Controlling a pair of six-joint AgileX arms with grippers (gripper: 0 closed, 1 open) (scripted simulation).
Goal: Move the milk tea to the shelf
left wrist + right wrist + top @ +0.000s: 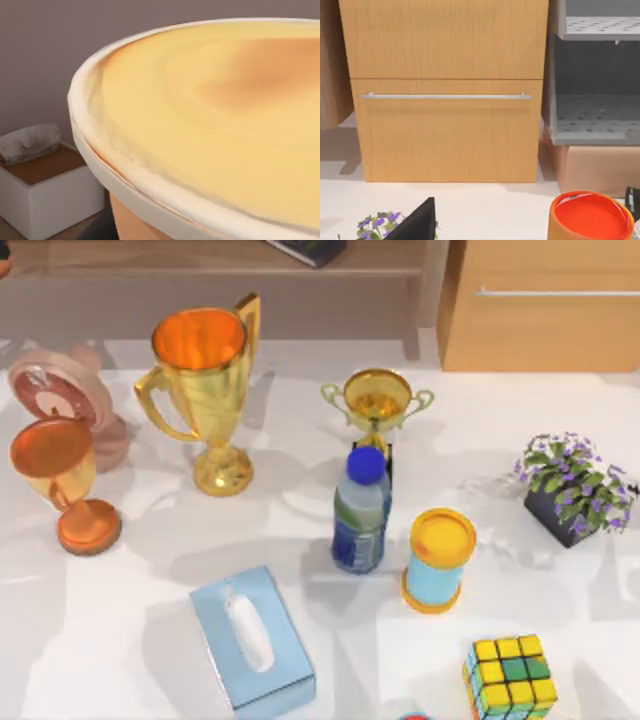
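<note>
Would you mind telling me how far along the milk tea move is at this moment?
Grasping and lifting look done: the milk tea is in my left gripper, not on the shelf. In hand: the left wrist view sits close over a cream-topped cup. Left: setting it on the shelf.

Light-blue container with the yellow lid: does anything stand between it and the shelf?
Yes. Behind the light-blue, yellow-lidded container, a small gold trophy and a blue-capped plastic bottle stand toward the light-brown wooden shelf board; a large gold trophy farther left.
</note>
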